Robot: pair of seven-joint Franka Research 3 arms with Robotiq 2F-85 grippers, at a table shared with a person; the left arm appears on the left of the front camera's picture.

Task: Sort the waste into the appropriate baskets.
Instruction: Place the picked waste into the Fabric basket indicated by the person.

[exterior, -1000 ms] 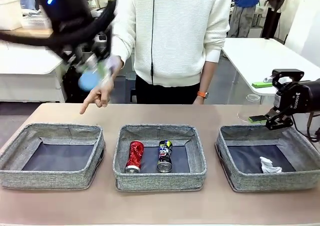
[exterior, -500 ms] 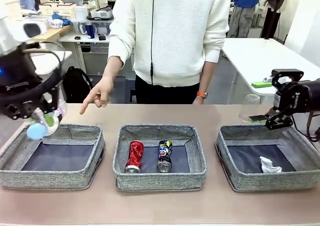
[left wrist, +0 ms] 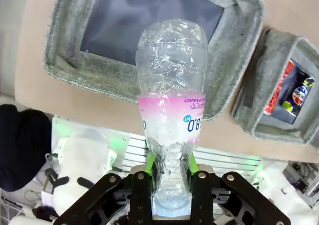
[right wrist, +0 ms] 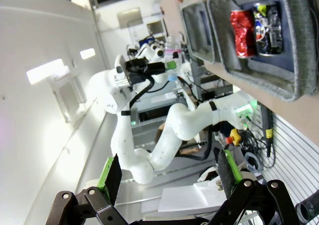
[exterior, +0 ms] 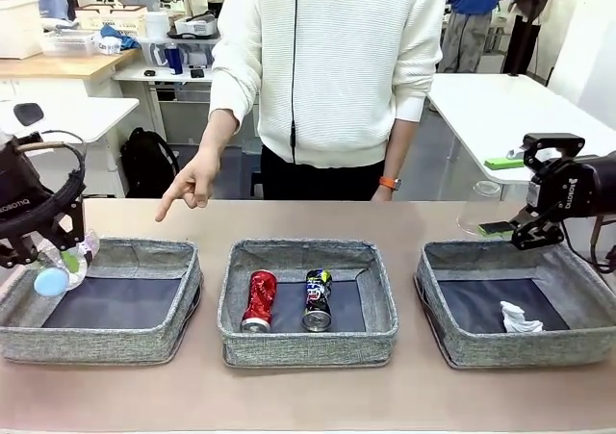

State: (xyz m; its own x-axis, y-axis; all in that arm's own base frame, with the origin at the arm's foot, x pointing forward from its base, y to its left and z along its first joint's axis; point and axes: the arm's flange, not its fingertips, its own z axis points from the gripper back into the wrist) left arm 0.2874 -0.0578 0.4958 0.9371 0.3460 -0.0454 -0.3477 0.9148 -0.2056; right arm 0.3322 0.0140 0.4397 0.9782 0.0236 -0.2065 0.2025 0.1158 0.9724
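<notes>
The left gripper (left wrist: 169, 157) is clamped on the clear plastic bottle (left wrist: 172, 80) near its cap end. It is poised at the rim of the left basket (exterior: 115, 343), at the desk's left end, probably for release there. The right gripper (right wrist: 168, 174) stands apart and empty.

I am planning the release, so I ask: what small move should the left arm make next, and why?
Probably shift the left gripper inward: its clear plastic bottle hangs over the left basket's rim, not its floor, and the person's hand points there.
</notes>
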